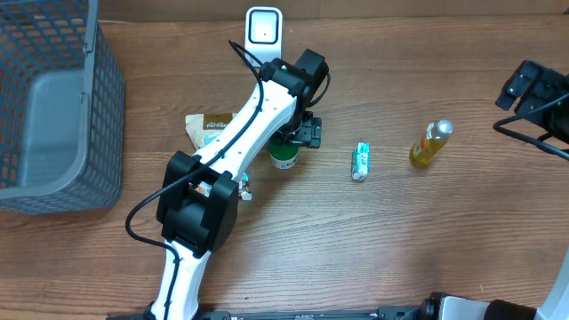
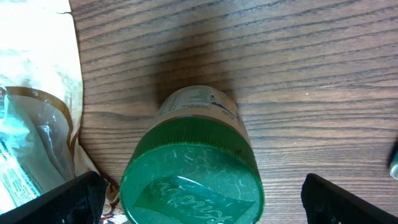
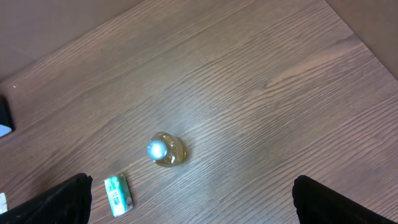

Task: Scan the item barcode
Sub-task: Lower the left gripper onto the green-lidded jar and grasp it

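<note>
Left arm is out over the middle of the worktop (image 1: 427,249), and the left pincer (image 2: 202,186) hangs right above the green-lidded jar (image 2: 193,180). Jaws wide open, nothing held, one dark finger (image 2: 62,202) on each side of the lid. That is the relation that counts: the jar stands upright with its long axis vertical and its lid facing the wrist camera, straight below the pincer and between the fingers. I cannot tell whether they are level with the lid or above it. By my reading a straight drop and a squeeze takes it.

From overhead, the jar (image 1: 284,156) peeks out from under the left pincer (image 1: 298,138), and the white scanner unit (image 1: 264,27) sits near the worktop's far edge, just beyond the arm. The jar looks like the chosen item.

What crowds it? The pouch (image 2: 31,124) lies just beside the jar on the left-finger side and could get nipped. The other side is bare wood.

Right pincer (image 3: 191,186) is well apart at the far right, open and empty, looking down on the yellow bottle (image 3: 165,149) and the small green packet (image 3: 118,193). The grey basket (image 1: 53,107) sits at the opposite end. The left arm is plainly nearer.
</note>
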